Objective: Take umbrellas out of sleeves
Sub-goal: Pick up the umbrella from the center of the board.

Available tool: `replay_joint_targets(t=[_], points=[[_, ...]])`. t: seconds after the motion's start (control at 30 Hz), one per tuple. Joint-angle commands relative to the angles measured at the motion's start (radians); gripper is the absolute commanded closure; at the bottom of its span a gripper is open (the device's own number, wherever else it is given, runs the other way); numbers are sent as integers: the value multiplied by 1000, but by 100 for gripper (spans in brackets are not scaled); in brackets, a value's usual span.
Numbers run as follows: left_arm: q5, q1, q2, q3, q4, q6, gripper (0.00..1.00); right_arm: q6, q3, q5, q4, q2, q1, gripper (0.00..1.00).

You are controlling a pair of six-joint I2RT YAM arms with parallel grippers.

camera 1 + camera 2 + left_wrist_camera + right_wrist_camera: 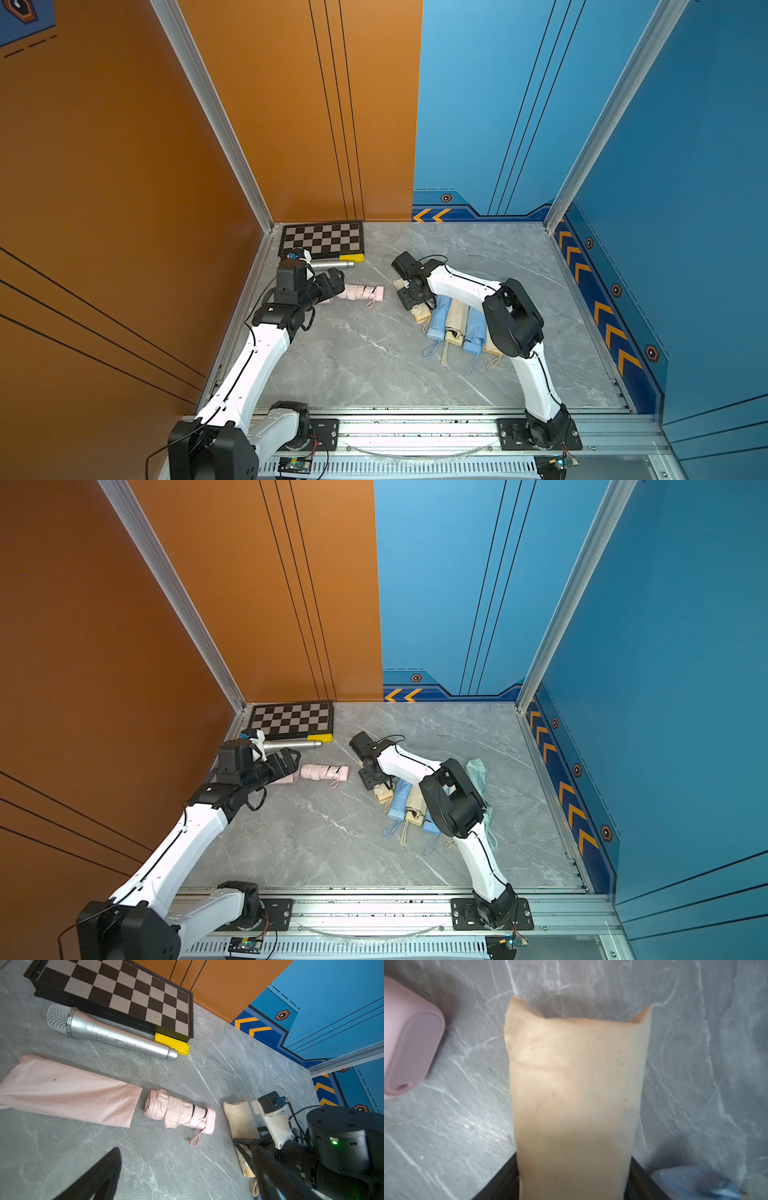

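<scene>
A pink umbrella lies bare on the grey tabletop, its flat empty pink sleeve just beside its tip. In both top views that umbrella sits right of my left gripper, which hangs open over the sleeve with nothing in it. My right gripper is closing on the end of a cream sleeve; its umbrella is hidden inside. Blue and cream sleeved umbrellas lie beside it, partly under the right arm, and a mint one behind.
A chessboard lies at the back left corner, with a silver microphone and a yellow block along its front edge. Orange and blue walls close the back and sides. The pink umbrella's handle is close to the cream sleeve's end.
</scene>
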Motion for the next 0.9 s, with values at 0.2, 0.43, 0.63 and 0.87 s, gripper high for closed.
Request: replay_joint_targets(t=[0.2, 0.43, 0.63, 0.87], points=[[43, 66, 12, -51, 69, -50, 0, -78, 17, -11, -28, 6, -5, 52], [184, 148, 36, -51, 56, -55, 5, -236, -7, -74, 3, -99, -5, 58], [224, 173, 35, -51, 27, -34, 10, -492, -67, -139, 33, -202, 46, 60], [241, 235, -12, -69, -4, -72, 13, -670, -63, -252, 34, -220, 130, 62]])
